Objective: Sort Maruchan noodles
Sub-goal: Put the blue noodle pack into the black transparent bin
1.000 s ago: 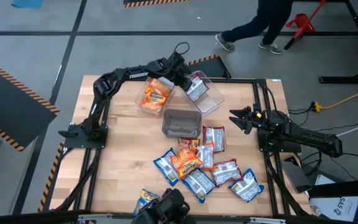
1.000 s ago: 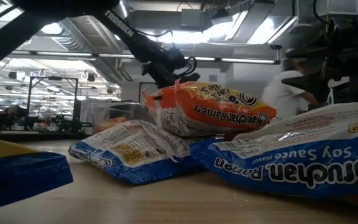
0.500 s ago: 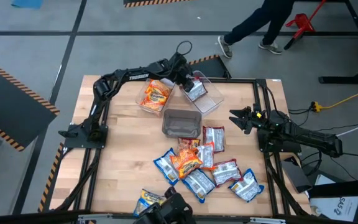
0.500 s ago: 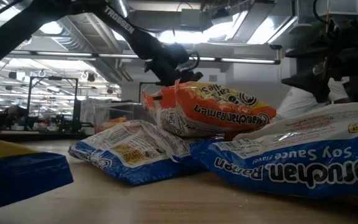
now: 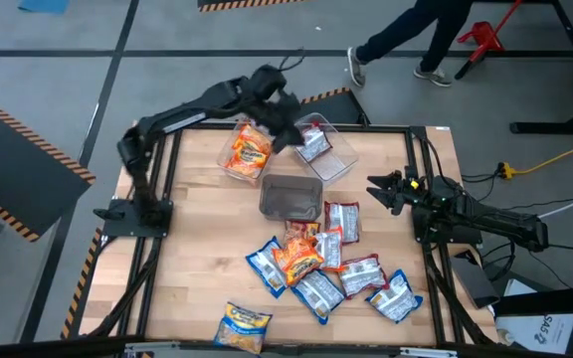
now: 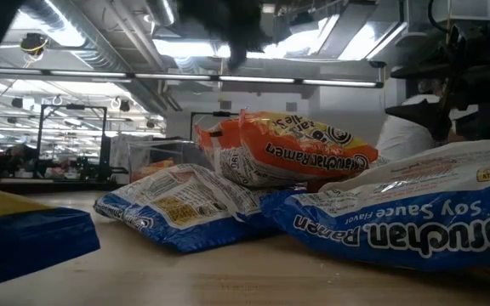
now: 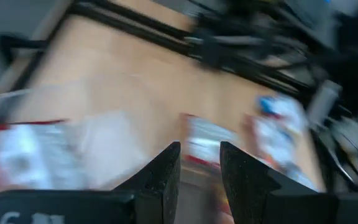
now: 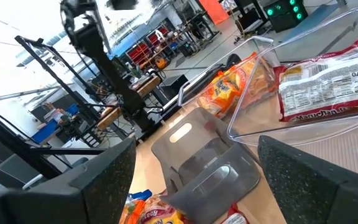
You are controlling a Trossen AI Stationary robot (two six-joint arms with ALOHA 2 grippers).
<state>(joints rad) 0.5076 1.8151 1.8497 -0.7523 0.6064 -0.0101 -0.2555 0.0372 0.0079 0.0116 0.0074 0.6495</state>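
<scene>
high view | wooden table (image 5: 197, 249) on grey floor | left tool (image 5: 285, 117) slightly open, empty | right tool (image 5: 381, 191) open, empty

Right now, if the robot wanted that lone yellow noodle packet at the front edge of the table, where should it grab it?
Probably from straight above, pinching across the narrow width of the yellow packet. It lies flat and apart from the pile, so both long edges are free for the fingers.

Orange-yellow packet (image 5: 250, 151); red-and-white packet (image 5: 313, 142); blue-and-white packet (image 5: 394, 296); wood-grain table (image 5: 197, 249).
</scene>
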